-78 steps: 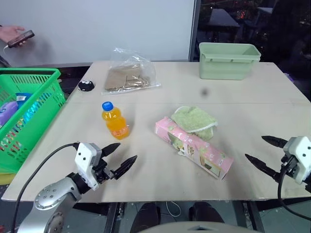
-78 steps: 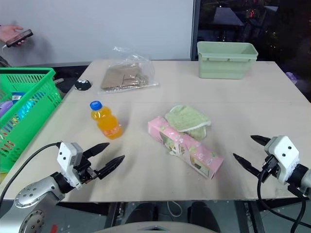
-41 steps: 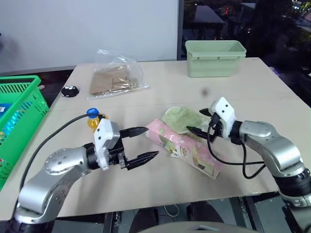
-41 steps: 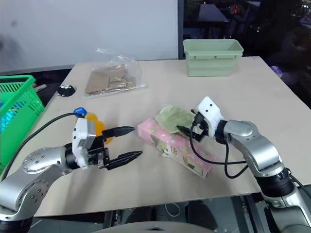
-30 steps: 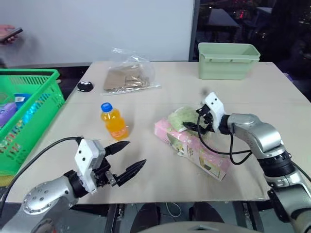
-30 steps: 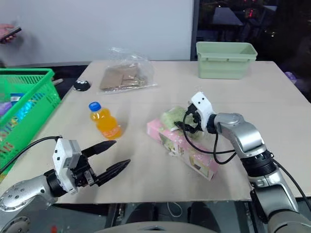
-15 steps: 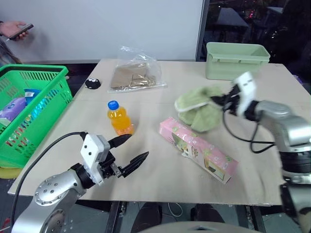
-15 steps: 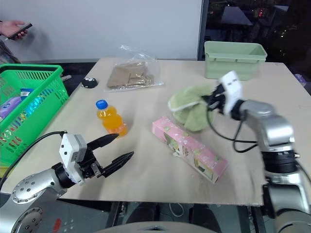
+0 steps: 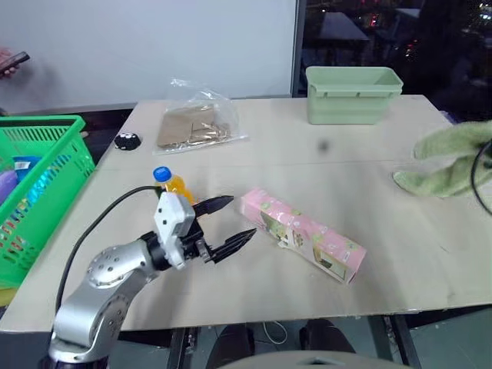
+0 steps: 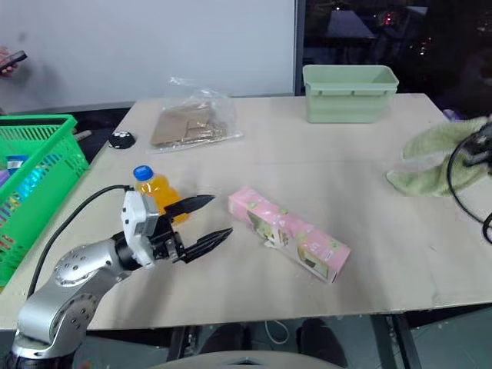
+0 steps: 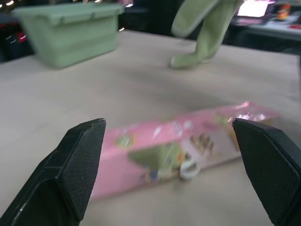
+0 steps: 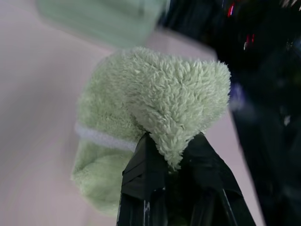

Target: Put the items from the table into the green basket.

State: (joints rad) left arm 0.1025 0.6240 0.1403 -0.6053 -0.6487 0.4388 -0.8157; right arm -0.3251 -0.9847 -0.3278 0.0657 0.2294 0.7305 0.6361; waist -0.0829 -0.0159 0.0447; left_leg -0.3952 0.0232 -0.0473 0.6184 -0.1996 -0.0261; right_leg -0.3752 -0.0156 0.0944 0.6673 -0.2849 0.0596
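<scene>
A long pink carton lies flat near the middle of the beige table. The orange-drink bottle with a blue cap stands just left of it, partly hidden by my left arm. My left gripper is open and level, its fingertips a little short of the carton's left end, nothing between them. The green basket stands off the table's left edge. At the far right, my right gripper is shut on a fluffy green cloth, which hangs above the table.
A pale mint tub stands at the back right. A clear plastic bag with brown contents and a small black round object lie at the back left. A person's hand with a phone shows far left.
My right gripper shut on the green cloth, lifted it off the carton and carried it far right. My left gripper moved forward past the bottle toward the carton's left end.
</scene>
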